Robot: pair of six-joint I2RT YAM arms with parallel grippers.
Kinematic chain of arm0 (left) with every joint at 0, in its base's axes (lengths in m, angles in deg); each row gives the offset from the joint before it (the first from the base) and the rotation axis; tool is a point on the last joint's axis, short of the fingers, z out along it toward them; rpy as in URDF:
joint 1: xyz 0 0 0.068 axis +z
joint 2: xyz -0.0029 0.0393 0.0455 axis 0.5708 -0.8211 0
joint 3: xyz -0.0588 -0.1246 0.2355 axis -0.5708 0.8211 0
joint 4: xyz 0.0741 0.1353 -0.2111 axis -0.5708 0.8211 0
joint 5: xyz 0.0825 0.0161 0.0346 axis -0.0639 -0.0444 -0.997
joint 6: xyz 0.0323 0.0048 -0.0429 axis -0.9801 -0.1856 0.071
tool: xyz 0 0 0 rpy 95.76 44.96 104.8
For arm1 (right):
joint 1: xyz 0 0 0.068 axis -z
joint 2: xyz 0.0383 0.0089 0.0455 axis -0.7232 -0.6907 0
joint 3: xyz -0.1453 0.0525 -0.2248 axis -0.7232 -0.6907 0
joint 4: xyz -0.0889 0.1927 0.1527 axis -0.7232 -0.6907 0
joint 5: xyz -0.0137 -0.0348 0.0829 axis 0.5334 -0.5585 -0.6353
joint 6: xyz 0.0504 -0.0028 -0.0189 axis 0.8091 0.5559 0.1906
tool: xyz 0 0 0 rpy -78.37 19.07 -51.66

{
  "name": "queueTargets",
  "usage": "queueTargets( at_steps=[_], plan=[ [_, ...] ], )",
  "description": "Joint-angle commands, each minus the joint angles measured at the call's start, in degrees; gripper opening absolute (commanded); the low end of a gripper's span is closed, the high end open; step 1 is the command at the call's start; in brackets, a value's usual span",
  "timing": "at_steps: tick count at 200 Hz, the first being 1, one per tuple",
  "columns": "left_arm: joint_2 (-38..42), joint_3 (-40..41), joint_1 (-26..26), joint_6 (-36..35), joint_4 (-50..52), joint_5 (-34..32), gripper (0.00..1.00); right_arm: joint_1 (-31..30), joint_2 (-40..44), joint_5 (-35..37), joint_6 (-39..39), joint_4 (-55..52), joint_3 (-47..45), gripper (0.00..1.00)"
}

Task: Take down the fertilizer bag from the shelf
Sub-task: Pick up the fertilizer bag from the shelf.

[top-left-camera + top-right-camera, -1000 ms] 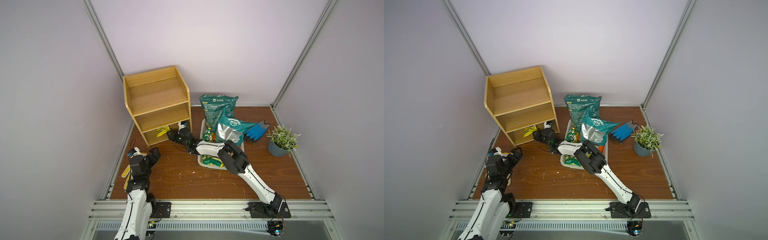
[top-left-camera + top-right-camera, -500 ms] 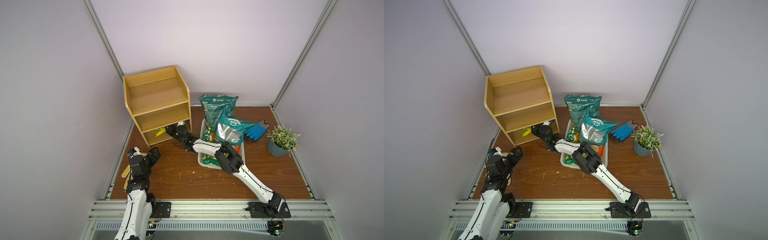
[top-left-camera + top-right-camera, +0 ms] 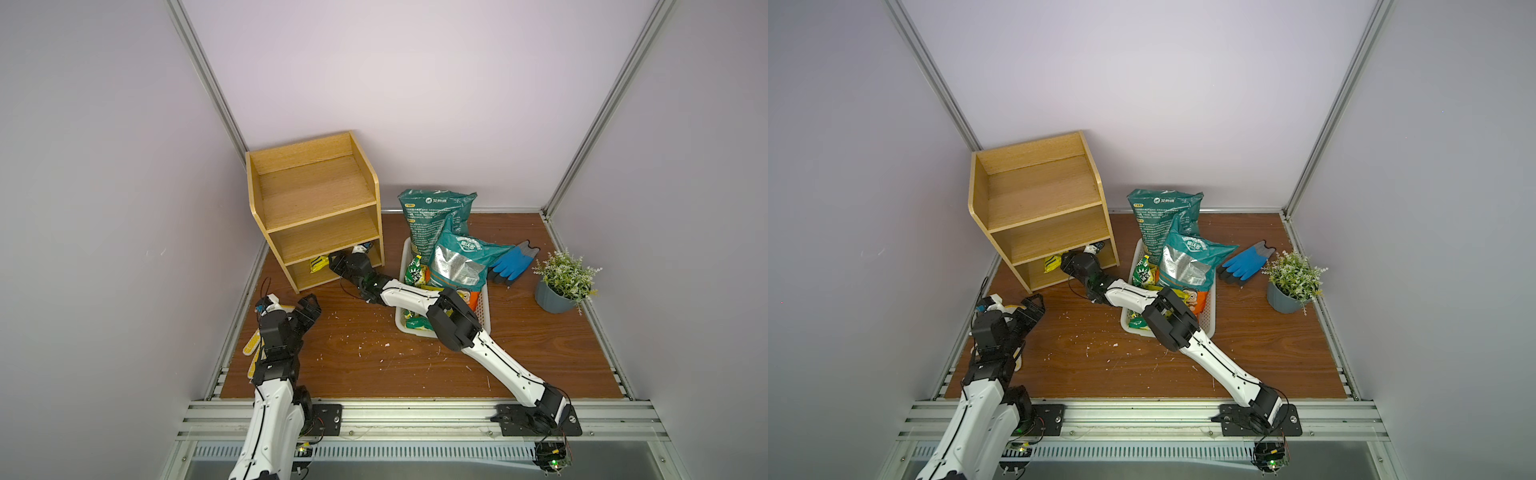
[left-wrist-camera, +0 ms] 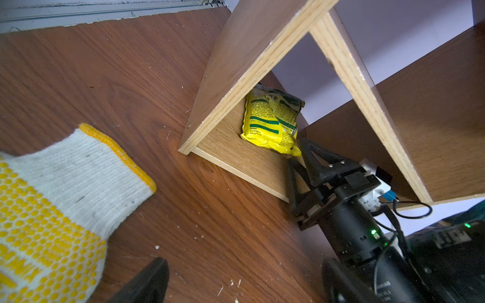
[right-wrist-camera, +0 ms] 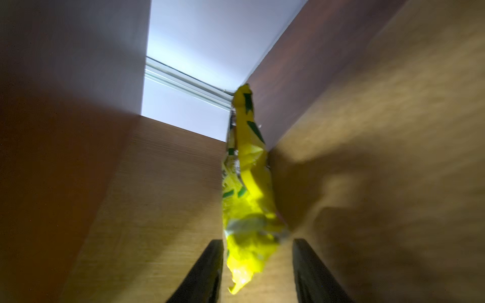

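Pale lilac walls (image 3: 415,104) close round a brown wood-grain table (image 3: 374,353) flecked with pale crumbs. At about 10 o'clock on it stands the light-wood shelf (image 3: 316,199), its two upper tiers bare. The yellow fertilizer bag (image 3: 318,263) with green print sits in the bottom compartment, toward that compartment's 9 o'clock side; the left wrist view shows it lying on the bottom board against the side panel (image 4: 270,123). The right arm stretches from the 5 o'clock edge across the white basket (image 3: 402,266) and puts the right gripper (image 3: 334,259) into the mouth of that compartment. In the right wrist view its jaws stand apart on either side of the bag's near corner (image 5: 246,196): one finger is at the bag's edge, while a clear gap separates the bag from the opposite finger, so nothing is clamped. The left gripper (image 3: 303,309) hangs at 8 o'clock, just above the table and short of the shelf, jaws spread wide and empty, beside a white glove with yellow dots (image 4: 65,196). Two green bags (image 3: 436,220) lean in the basket near the centre. A blue glove (image 3: 513,264) lies at 2 o'clock and a potted plant (image 3: 561,282) stands at 3 o'clock.
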Motion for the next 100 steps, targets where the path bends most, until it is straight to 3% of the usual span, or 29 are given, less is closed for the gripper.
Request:
queueTargets(
  at_steps=[1, 21, 49, 100],
  plan=[
    [0.10, -0.42, 0.71, -1.18, 0.25, -0.56, 0.94, -0.27, -3.38, -1.53, -0.58, 0.39, 6.75, 0.50],
    [0.41, -0.36, 0.71, -1.16, 0.46, -0.68, 0.94, -0.19, -5.76, -1.51, -0.11, -1.44, 10.87, 0.44],
    [0.72, -0.46, 0.71, -1.29, 0.70, -0.91, 0.94, -0.09, -3.93, -0.96, -0.91, -0.25, 7.65, 0.00],
    [1.16, -0.16, 0.70, -1.50, 1.12, -2.02, 0.94, -0.06, 6.72, -6.41, -6.37, 10.81, -6.20, 0.00]
  ],
)
